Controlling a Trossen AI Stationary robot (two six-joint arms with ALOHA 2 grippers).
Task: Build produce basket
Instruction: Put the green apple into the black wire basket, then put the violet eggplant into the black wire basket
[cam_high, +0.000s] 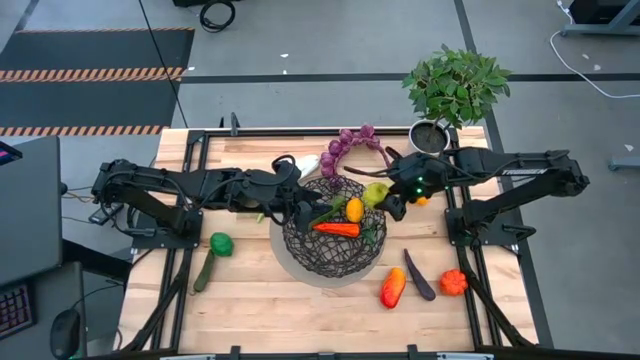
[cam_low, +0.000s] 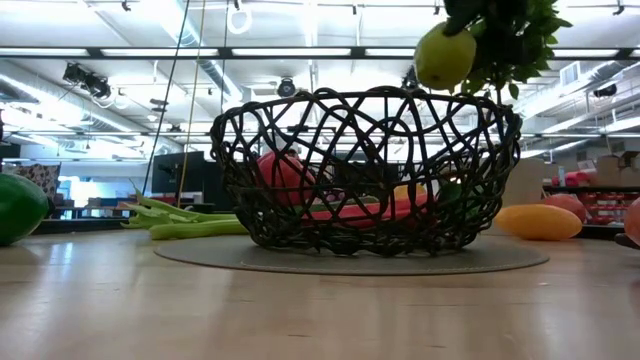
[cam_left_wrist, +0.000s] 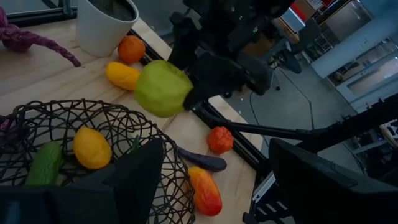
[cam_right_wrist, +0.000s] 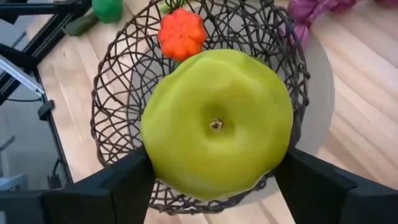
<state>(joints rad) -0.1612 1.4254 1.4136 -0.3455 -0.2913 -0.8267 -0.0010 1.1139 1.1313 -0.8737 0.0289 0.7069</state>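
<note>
My right tool reached in from three o'clock, pinching a green apple over the basket rim, stem dimple facing my wrist; left tool spread.

The green apple hides much of the basket below it; the right tool's fingertips vanish behind the fruit.

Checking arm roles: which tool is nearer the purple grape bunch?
Right. The right tool, holding a green apple, is just beside the grape bunch; the left tool sits farther, over the basket.
</note>
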